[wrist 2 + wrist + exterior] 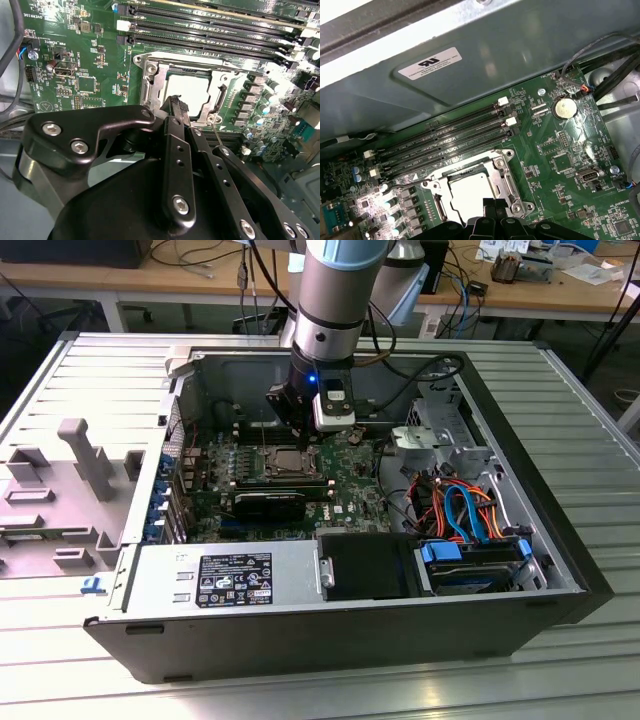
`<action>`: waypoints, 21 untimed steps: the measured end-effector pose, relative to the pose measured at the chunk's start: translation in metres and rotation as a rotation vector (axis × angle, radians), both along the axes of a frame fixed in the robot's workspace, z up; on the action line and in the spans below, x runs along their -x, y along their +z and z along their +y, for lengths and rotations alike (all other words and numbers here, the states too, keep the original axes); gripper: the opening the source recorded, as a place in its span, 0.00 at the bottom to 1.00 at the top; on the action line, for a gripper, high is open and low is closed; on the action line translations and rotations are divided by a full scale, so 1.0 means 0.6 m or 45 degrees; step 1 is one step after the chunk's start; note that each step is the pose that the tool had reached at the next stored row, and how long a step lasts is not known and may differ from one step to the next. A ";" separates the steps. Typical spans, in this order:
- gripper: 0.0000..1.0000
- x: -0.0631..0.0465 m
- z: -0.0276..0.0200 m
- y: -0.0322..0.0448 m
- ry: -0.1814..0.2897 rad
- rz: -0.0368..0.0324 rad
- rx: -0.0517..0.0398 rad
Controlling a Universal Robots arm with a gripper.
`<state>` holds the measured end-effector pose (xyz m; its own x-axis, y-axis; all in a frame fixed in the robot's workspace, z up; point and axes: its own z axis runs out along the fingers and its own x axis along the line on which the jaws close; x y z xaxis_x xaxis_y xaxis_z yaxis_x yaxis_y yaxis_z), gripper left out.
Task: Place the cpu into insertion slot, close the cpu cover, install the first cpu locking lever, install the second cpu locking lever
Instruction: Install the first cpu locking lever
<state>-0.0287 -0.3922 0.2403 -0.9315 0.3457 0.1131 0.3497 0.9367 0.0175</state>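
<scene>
Flat square silvery-grey metal-topped cpu (187, 90) lies level in the dark-rimmed square insertion slot (451, 176) on the green motherboard (85, 60), near the long black memory slots (445, 140). Thin grey metal cpu cover (152, 82) apparently frames it. Black gripper (178, 107) hovers above, fingertips together, seemingly holding nothing.

The exterior view stood well back and high, looked down at a slant into the open computer case (560, 570), and took in the lower arm (340, 300) above the motherboard (350, 475); workbenches lay toward twelve o'clock. The second wrist view rode close behind the gripper (180, 107), whose black body filled six o'clock, facing steeply down at the board; the first wrist view looked from the opposite side toward the case wall (485, 65) at twelve o'clock. Both wrist views shared the insertion slot (187, 90) (467, 192) and memory slots (210, 30) (445, 142).
</scene>
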 end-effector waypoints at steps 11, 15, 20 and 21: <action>0.11 0.000 -0.0002 0.000 0.015 0.0002 -0.005; 0.11 0.000 -0.0002 0.000 0.039 0.0001 -0.008; 0.11 0.000 -0.0001 0.000 0.073 0.0002 -0.010; 0.11 0.000 -0.0001 0.000 0.077 0.0002 -0.010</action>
<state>-0.0287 -0.3923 0.2403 -0.9506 0.2879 0.1157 0.2926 0.9559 0.0249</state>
